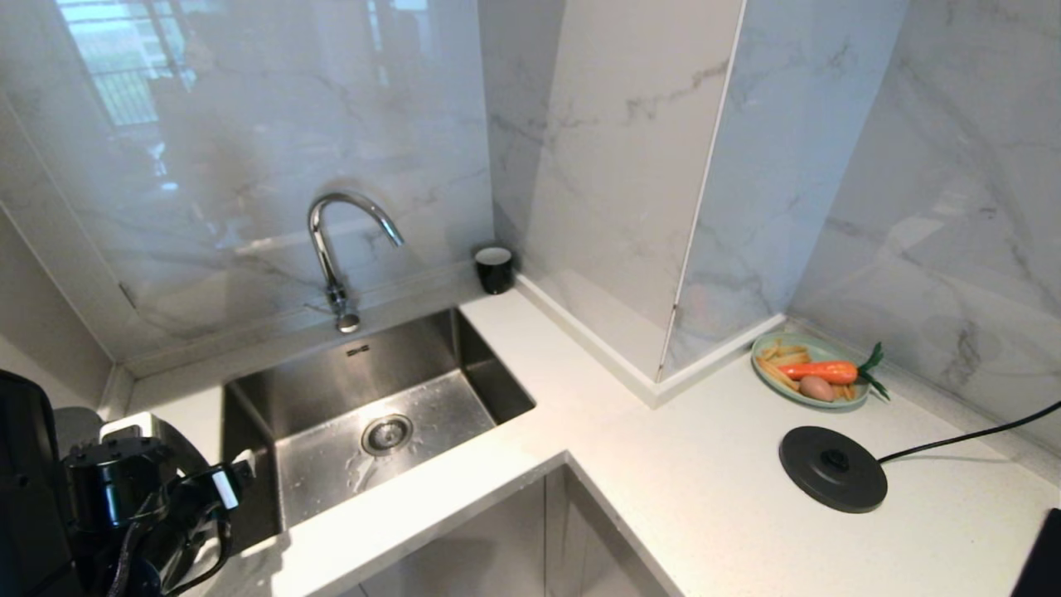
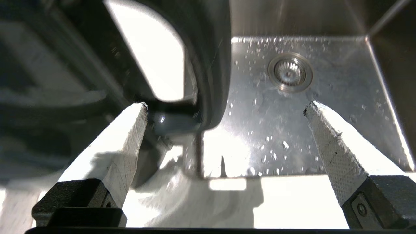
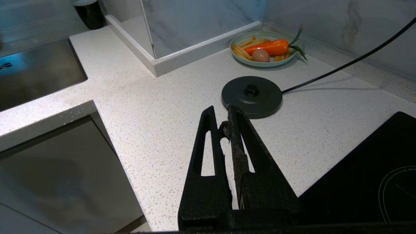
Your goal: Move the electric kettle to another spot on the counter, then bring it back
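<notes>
Here the left gripper [image 2: 224, 109] sits at the near left of the scene, over the strip of counter [image 1: 729, 506] between the robot and the steel sink [image 1: 331, 398], and its two white textured fingers [image 2: 328, 139] are spread wide with nothing clamped between them. The electric kettle [image 2: 182, 58] stands just beyond the fingertips at the left side of the sink; its thick black loop handle curves down between the fingers, closer to one of them, and that fingertip lies right against the foot of the handle, though I cannot tell whether it truly touches. In the head view only the dark bulk of the left arm [image 1: 124, 506] shows in the near left corner, hiding most of the kettle. The right gripper [image 3: 224, 117] hangs above the counter on the right, its black fingers pressed together and holding nothing. Just beyond it lies the flat round power base [image 1: 833, 468] with its cord [image 1: 970, 435] running off to the right. Farther back, against the wall, a green plate [image 1: 767, 344] holds a carrot [image 1: 821, 371], an egg and pale sticks. A small black cup [image 1: 495, 267] stands in the far corner right of the tap [image 1: 340, 249], and a black hob [image 3: 370, 175] fills the near right.
</notes>
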